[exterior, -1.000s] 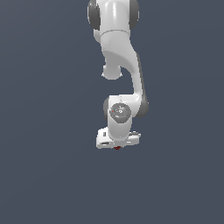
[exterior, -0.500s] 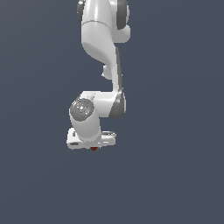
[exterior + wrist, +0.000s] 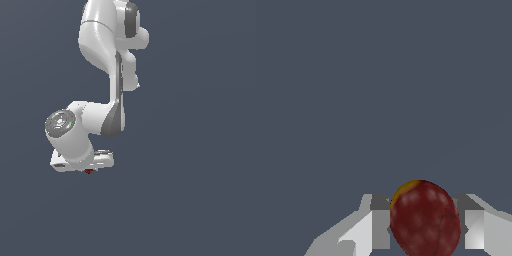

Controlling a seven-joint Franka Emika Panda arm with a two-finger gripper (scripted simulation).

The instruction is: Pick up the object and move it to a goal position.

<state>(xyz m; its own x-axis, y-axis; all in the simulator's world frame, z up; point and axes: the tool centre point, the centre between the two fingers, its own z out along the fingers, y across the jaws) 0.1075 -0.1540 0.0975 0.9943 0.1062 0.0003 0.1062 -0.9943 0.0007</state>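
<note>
The object is a small dark red roundish blob with a yellow-orange patch [image 3: 425, 217]. In the wrist view it sits between my two grey fingers [image 3: 381, 225], which press on it from both sides. In the exterior view only a red sliver of the object [image 3: 89, 171] shows under the white hand. My gripper [image 3: 89, 169] is shut on it and hangs at the lower part of the exterior view's left, below the bent white arm [image 3: 107, 75]. The fingertips are hidden by the hand in the exterior view.
Only a flat, plain dark grey-blue background surrounds the arm in both views. No table edge, container or other object shows.
The arm has swung toward the exterior view's left, carrying the object with it. The wrist has turned, and the hand stays at about the same height. The grip has not changed.
</note>
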